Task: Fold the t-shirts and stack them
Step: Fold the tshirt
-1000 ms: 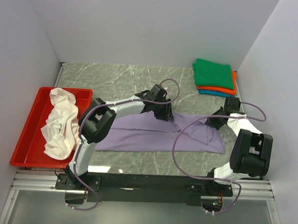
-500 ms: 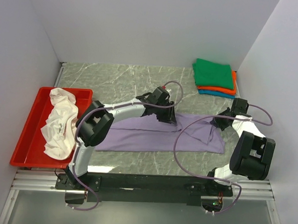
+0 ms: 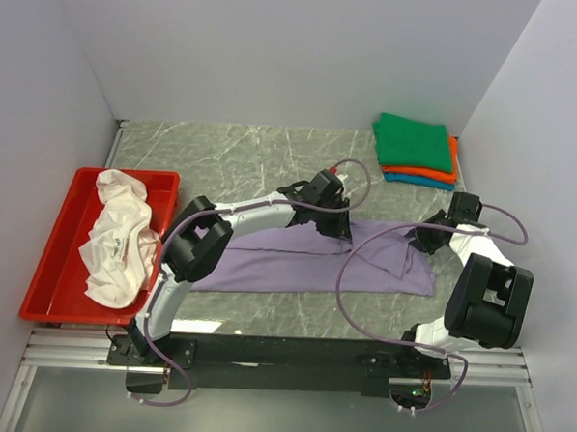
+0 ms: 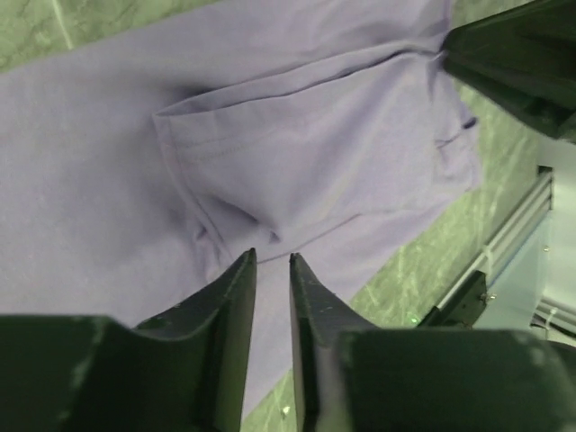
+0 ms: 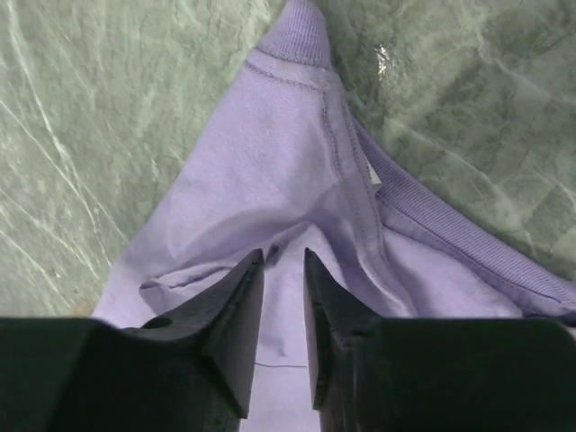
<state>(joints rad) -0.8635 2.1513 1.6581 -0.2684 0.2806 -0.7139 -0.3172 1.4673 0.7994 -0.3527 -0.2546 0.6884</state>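
A lavender t-shirt (image 3: 296, 265) lies flat on the table as a long folded strip, its sleeve (image 4: 297, 144) turned over onto the body. My left gripper (image 3: 333, 225) hovers over the shirt's far edge; in the left wrist view the left gripper (image 4: 272, 259) has a narrow gap between its jaws and nothing in it. My right gripper (image 3: 425, 240) sits over the collar end, and the right gripper (image 5: 283, 255) stands slightly open just above the cloth near the collar (image 5: 432, 211). A white t-shirt (image 3: 118, 238) lies crumpled in the tray. Green (image 3: 413, 140), orange (image 3: 441, 174) and teal (image 3: 407, 180) t-shirts are stacked folded at the back right.
A shallow red tray (image 3: 54, 262) stands at the left of the marble table (image 3: 224, 155). White walls close in the left, back and right sides. A metal rail (image 3: 281, 356) runs along the near edge by the arm bases.
My left gripper has slid right along the lavender shirt's far edge and its jaws have narrowed. My right gripper has opened from shut, letting go of the cloth near the collar.
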